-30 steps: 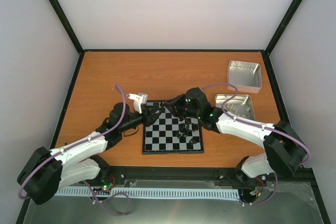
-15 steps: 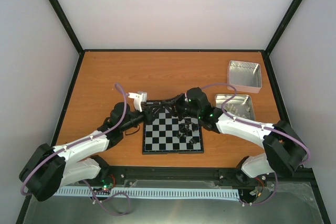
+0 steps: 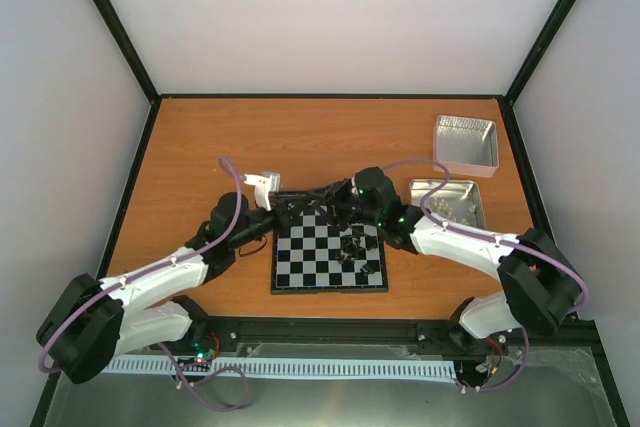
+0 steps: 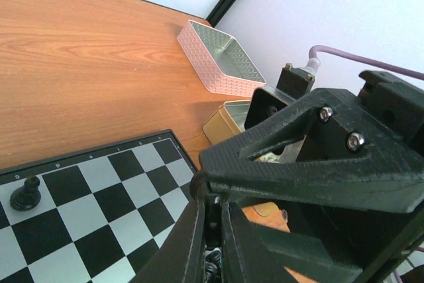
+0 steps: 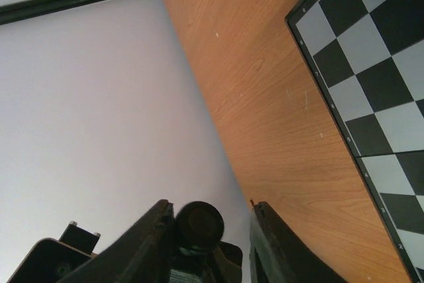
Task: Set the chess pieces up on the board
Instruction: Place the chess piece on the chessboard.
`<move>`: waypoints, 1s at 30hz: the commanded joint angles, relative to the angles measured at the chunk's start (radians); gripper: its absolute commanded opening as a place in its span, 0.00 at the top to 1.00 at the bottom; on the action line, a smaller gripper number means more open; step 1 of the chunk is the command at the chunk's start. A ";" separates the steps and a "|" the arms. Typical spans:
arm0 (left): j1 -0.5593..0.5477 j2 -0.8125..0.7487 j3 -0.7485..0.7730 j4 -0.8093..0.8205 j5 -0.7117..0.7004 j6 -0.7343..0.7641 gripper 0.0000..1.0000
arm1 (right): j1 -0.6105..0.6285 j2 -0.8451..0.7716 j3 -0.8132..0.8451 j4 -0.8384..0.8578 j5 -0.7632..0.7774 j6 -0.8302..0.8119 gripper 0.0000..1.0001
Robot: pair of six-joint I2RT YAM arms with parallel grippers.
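Black shoulder joints sit at the bottom corners of the overhead view, and from each a white-shelled arm reaches up and inward over the orange-brown wooden tabletop [image 3: 200, 147]. The left arm [image 3: 150, 282] lies low, stretched from lower left toward the centre, with a purple cable [image 3: 232, 187] looping over its wrist. The right arm [image 3: 470, 242] mirrors it from lower right, its elbow folded near the frame's right edge.

Between them, at lower centre, the small square chessboard of black and silvery-grey checks [image 3: 300, 267] lies flat on the tabletop. A cluster of tiny black chess pieces [image 3: 355, 247] stands on its right half. The left wrist view shows one black pawn [image 4: 25, 193] alone on a light square by the board's far edge.

Over that far edge the two wrists meet tip to tip. The left pincer [image 3: 290, 205] is closed, its fingers [image 4: 189, 243] pressed nearly together; whether a piece sits between them cannot be told. The right pincer [image 3: 322, 197] faces it with jaws parted. In its own view a round black object [image 5: 199, 222] sits between the fingers, against one and clear of the other.

Farther right, a square silver metal tin [image 3: 475, 209] holds bits too small to make out. A second silver tin [image 3: 465, 144] sits beyond it, near the tabletop's upper right corner.
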 commanded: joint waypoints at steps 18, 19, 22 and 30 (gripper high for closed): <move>0.053 0.173 0.561 -1.132 -0.185 0.265 1.00 | -0.090 -0.308 0.003 -0.553 0.401 -0.685 0.34; 0.065 0.186 0.571 -1.133 -0.177 0.271 0.99 | -0.091 -0.314 -0.001 -0.564 0.406 -0.697 0.34; 0.100 0.238 0.609 -1.159 -0.165 0.285 0.99 | -0.092 -0.325 -0.008 -0.586 0.413 -0.730 0.34; 0.116 0.405 0.720 -1.222 -0.230 0.294 0.99 | -0.095 -0.357 -0.026 -0.630 0.480 -0.783 0.34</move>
